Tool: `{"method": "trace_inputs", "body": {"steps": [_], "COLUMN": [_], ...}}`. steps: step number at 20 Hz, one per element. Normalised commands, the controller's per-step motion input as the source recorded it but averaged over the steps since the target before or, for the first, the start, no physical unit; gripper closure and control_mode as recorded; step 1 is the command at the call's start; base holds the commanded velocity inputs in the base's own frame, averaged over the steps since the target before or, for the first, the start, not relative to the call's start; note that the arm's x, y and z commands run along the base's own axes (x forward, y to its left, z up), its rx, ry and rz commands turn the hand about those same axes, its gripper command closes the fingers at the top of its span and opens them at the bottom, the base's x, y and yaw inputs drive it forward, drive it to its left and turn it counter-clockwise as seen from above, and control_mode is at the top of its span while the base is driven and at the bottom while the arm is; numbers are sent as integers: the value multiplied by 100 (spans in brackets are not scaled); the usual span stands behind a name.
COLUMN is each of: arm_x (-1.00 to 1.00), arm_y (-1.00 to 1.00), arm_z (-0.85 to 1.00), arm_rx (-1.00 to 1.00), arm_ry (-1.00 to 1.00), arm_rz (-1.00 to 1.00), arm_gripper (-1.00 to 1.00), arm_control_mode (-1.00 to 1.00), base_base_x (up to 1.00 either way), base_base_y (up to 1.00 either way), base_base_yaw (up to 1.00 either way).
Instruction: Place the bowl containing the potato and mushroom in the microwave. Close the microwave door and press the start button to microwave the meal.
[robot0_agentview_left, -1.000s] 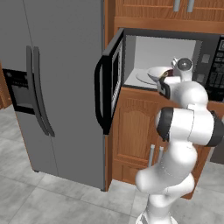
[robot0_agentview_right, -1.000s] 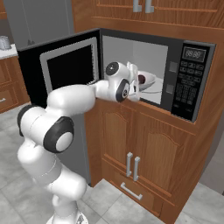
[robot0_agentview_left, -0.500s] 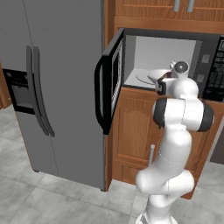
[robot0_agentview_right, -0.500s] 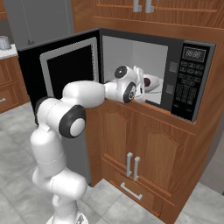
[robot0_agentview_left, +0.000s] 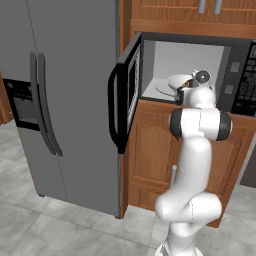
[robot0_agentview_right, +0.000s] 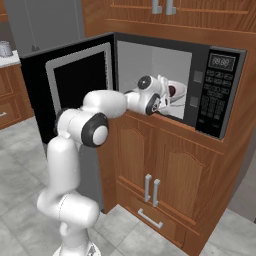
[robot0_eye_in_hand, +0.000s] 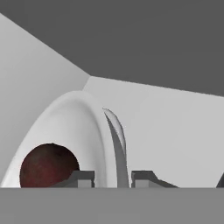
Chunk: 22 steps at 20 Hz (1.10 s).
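End effector (robot0_eye_in_hand: 113, 178) clamped on the rim of the bowl (robot0_eye_in_hand: 65, 131), mushroom (robot0_eye_in_hand: 48, 164) aboard, already inside the microwave (robot0_agentview_right: 200, 95); I'd keep it level, settle it flat on the turntable, then release and retract clear of the microwave door (robot0_agentview_left: 125, 95).

potato hidden; bowl (robot0_eye_in_hand: 78, 131) cut off below.
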Motion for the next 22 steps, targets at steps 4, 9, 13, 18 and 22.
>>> {"method": "trace_inputs", "body": {"steps": [4,9,13,18,22], "arm_x": [63,53,18,0,-33], "arm_y": [-20,-4,20,48,77], "arm_z": [-3,-5,-11,-6,-6], "arm_rx": [0,0,-5,-12,-19], "arm_ry": [0,0,0,0,0], "arm_rz": [0,0,0,0,2], "arm_gripper": [100,-100,-100,-100,-100], "arm_control_mode": [-100,-100,-100,-100,-100], "base_base_x": [0,0,0,0,0], "base_base_y": [0,0,0,0,0], "base_base_yaw": [0,0,0,0,0]}}
